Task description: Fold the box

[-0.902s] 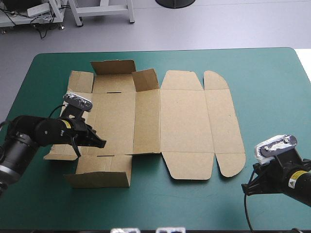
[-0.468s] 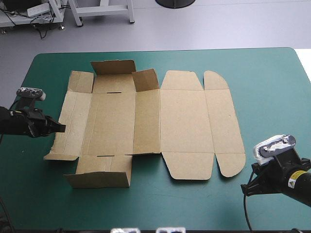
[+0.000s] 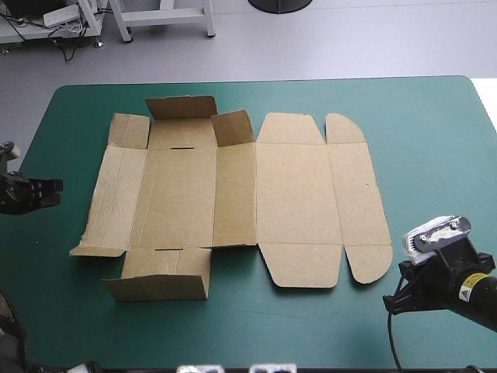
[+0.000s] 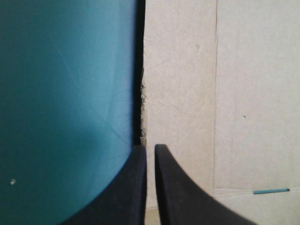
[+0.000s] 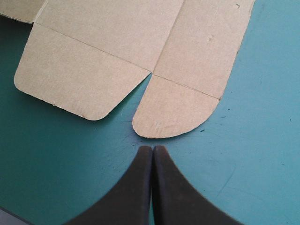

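We recorded the tabletop cover as uniform teal-green with no printed pattern. It carried only faint pale scuff lines near the right hand. The box was plain brown board on every panel and flap, and we found no print on it. Slightly darker straight crease lines ran between its panels, and two short dark slots marked the panels toward the tabletop's left edge. The right hand and the left hand were mostly black, with silvery parts on top and yellow markings.

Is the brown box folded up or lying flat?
Mostly flat. The box lies spread on the teal-green table; only a few flaps at its left end tilt up, and no walls are tucked.
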